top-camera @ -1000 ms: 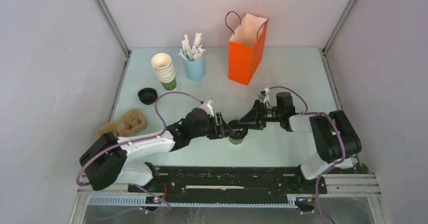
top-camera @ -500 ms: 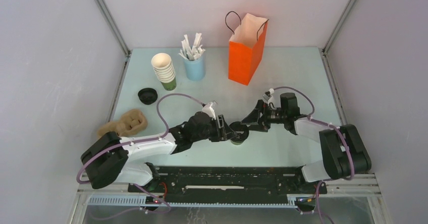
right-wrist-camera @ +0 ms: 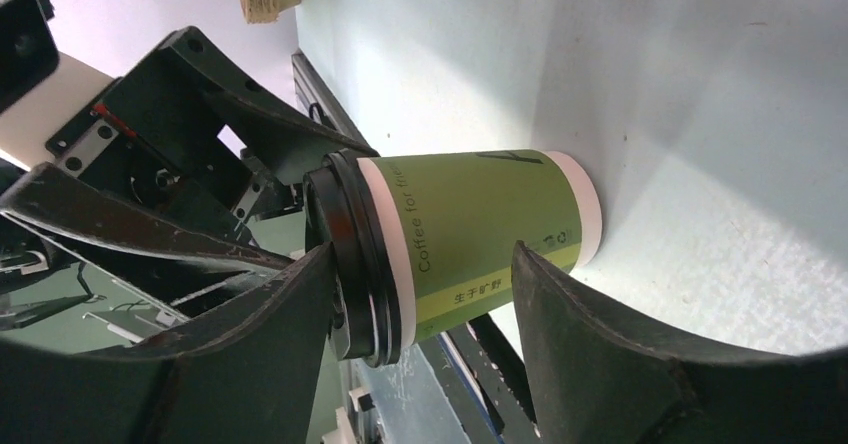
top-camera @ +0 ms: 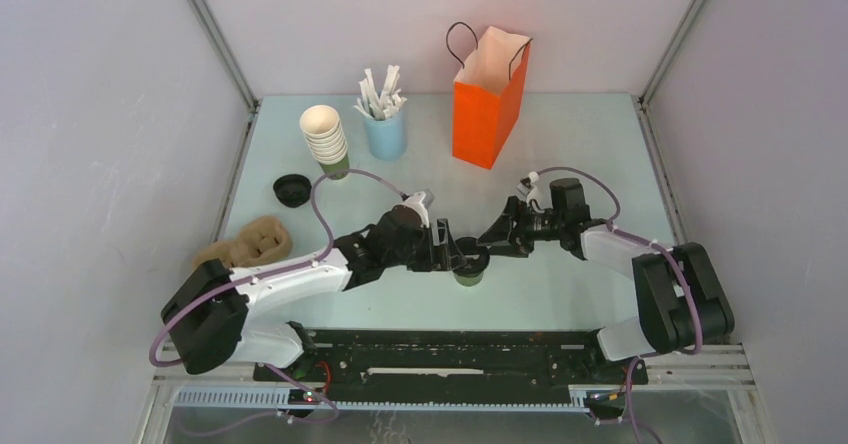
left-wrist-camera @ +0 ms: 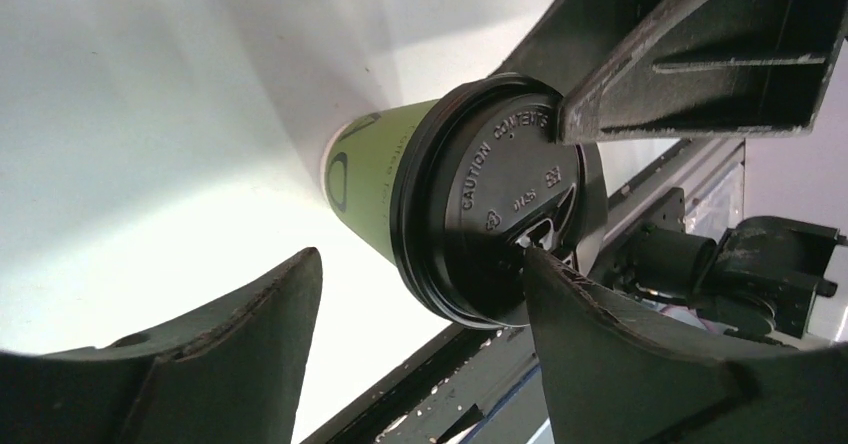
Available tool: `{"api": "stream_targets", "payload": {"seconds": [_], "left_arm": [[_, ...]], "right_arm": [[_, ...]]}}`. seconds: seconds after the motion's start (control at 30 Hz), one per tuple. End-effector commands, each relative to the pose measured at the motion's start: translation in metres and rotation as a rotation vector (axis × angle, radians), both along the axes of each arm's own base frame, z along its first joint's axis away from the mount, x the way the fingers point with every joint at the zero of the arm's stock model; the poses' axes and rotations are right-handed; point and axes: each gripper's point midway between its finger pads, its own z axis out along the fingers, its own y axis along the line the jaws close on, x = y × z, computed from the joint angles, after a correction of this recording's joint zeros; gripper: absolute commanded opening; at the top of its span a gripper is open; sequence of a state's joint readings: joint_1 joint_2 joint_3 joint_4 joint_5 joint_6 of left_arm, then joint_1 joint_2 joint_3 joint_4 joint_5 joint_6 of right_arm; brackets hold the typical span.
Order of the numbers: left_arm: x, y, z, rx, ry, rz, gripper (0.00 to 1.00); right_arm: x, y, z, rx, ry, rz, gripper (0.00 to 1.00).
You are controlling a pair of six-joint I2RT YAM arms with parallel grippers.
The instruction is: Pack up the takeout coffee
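Observation:
The takeout coffee point(top-camera: 468, 267) is a small green paper cup with a black lid, standing upright near the table's front middle. My left gripper point(top-camera: 454, 256) reaches it from the left and is open. In the left wrist view one of the left fingertips point(left-wrist-camera: 545, 269) rests at the lid point(left-wrist-camera: 500, 209), while the other stands apart from the cup point(left-wrist-camera: 370, 179). My right gripper point(top-camera: 493, 246) comes from the right, also open. Its jaws stand one above the other: one of the right fingers point(right-wrist-camera: 300, 284) lies along the lid's top and the other stands low in front of the cup point(right-wrist-camera: 480, 224).
An orange paper bag point(top-camera: 488, 99) stands open at the back. A stack of cream-and-green cups point(top-camera: 326, 142) and a light blue cup of white sticks point(top-camera: 385, 129) sit back left. A loose black lid point(top-camera: 291, 190) and a cardboard carrier point(top-camera: 247, 245) lie at the left.
My left jaws have spread wider around the lid. The right jaws opened and then narrowed a little. The right arm's elbow has shifted right. The cup has stayed in place.

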State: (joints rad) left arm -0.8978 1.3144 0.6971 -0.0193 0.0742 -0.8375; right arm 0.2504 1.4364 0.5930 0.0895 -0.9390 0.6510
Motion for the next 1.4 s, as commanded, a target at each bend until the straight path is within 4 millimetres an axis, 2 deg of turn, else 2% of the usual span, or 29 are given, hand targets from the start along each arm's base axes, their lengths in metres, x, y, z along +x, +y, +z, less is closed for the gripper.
{"api": "stream_targets", "payload": {"seconds": [0.0,0.1,0.17,0.27,0.3,0.4,0.6,0.73,0.87,1.07,1.13,1.23,1.37], "left_arm": [[0.014,0.004,0.021,0.016,-0.052,-0.009,0.81],[0.020,0.003,0.026,0.011,-0.064,-0.010,0.84],[0.022,0.000,0.027,0.003,-0.064,-0.019,0.82],[0.015,-0.009,0.029,-0.055,-0.042,-0.051,0.75],[0.011,-0.010,0.026,-0.067,-0.025,-0.057,0.74],[0.006,-0.017,0.032,-0.126,-0.027,-0.075,0.74],[-0.006,-0.023,0.039,-0.153,-0.030,-0.092,0.75],[-0.006,-0.018,0.030,-0.127,-0.019,-0.074,0.77],[-0.003,-0.008,0.021,-0.070,-0.026,-0.050,0.82],[0.004,0.006,0.023,-0.048,-0.033,-0.009,0.93],[0.007,0.007,0.024,-0.047,-0.037,-0.007,0.94],[0.015,0.003,0.026,-0.042,-0.042,-0.011,0.93],[0.024,0.000,0.022,-0.037,-0.039,-0.011,0.85]], "right_arm": [[0.012,0.012,0.009,0.007,-0.047,0.024,0.69],[0.015,0.018,0.007,0.006,-0.044,0.040,0.62],[0.018,0.020,0.006,0.009,-0.041,0.042,0.60],[0.021,0.023,0.007,0.024,-0.043,0.057,0.59],[0.021,0.024,0.007,0.031,-0.043,0.067,0.59],[0.020,0.025,0.007,0.042,-0.039,0.087,0.61],[0.021,0.015,0.013,0.028,-0.056,0.066,0.73],[0.022,0.000,0.017,-0.035,-0.065,0.005,0.88],[0.017,-0.012,0.019,-0.077,-0.068,-0.019,0.97],[-0.003,-0.031,0.018,-0.103,-0.059,-0.054,0.99],[-0.018,-0.033,0.015,-0.096,-0.039,-0.045,0.95],[-0.039,-0.033,0.010,-0.069,-0.019,-0.028,0.87],[-0.061,-0.025,0.014,-0.003,-0.030,0.015,0.79]]}}
